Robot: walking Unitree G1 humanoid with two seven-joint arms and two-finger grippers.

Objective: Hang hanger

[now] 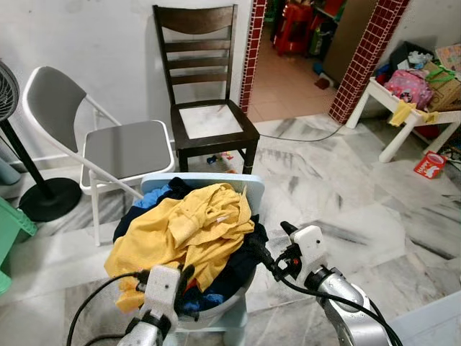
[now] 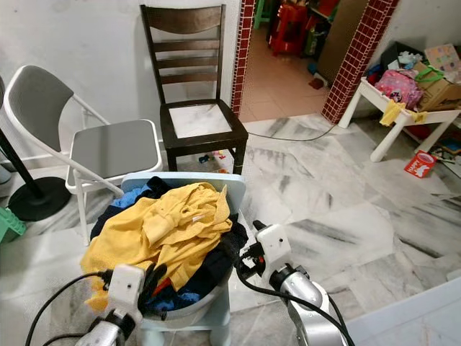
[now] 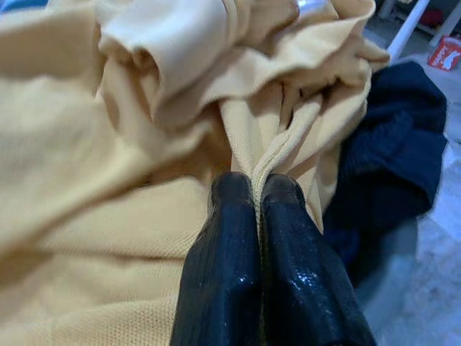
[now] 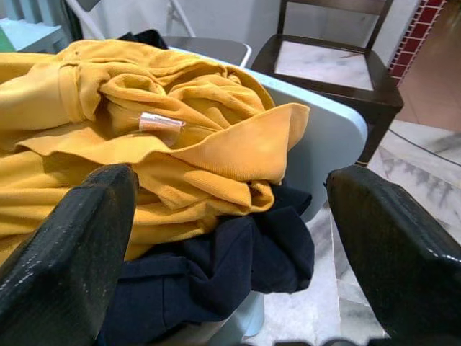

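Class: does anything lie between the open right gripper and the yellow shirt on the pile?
A dark navy garment at the pile's edge does. The right gripper hangs open beside the pile, facing the yellow shirt; the left gripper already pinches its fabric.

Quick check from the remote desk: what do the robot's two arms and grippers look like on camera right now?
Both arms are silver metal tubes ending in white, boxy wrist housings, with black cables looping along them. The left gripper has two long black fingers with a finely textured, slightly glossy surface and rounded tips. The right gripper has the same black textured fingers. No markings or labels can be made out on either.
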